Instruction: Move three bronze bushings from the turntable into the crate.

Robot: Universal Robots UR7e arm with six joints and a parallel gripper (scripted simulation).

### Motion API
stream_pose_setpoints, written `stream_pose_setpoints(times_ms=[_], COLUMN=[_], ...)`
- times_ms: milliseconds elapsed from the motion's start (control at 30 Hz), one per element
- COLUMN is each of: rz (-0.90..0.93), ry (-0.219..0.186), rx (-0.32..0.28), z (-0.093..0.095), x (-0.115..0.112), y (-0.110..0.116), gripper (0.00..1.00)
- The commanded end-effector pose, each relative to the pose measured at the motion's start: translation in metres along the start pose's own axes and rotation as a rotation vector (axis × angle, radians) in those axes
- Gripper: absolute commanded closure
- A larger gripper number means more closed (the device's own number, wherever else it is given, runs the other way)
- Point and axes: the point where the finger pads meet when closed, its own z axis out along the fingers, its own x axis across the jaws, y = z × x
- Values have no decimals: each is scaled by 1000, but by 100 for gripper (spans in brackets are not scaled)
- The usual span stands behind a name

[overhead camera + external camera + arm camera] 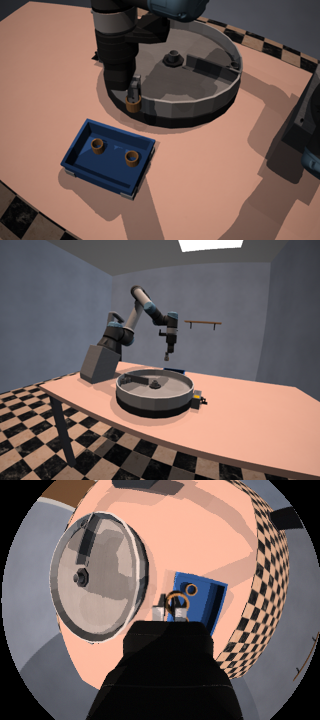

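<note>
My gripper [133, 96] [166, 358] is shut on a bronze bushing [133, 106] and holds it in the air. In the top view it appears over the turntable's near left rim; in the wrist view it overlaps the crate's edge. Two bronze bushings stand upright in the blue crate [116, 135] [174, 370] [205, 615], one at the left [97, 150] and one at the right [132, 163]. Two grey bushings [123, 381] [128, 380] stand on the turntable [171, 110] [155, 404] [97, 612] beside its divider; no bronze one shows there.
The divider [204, 65] [138, 378] runs from near the centre hub [173, 61] [155, 385] to the turntable's raised wall. A small box [195, 401] sits against the turntable's outside. The robot's grey base block [99, 364] stands on the table.
</note>
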Motion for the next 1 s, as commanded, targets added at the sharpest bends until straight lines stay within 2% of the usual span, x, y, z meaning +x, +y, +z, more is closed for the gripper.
stream_pose_setpoints(times_ms=[0, 100, 500, 667, 967], rz=[0, 0, 0, 0, 0], ry=[0, 0, 0, 0, 0], rx=[-1, -1, -1, -1, -1], z=[0, -1, -1, 29, 29], x=[17, 42, 42, 43, 43], y=[16, 39, 39, 39, 39], gripper=[100, 100, 100, 100, 100])
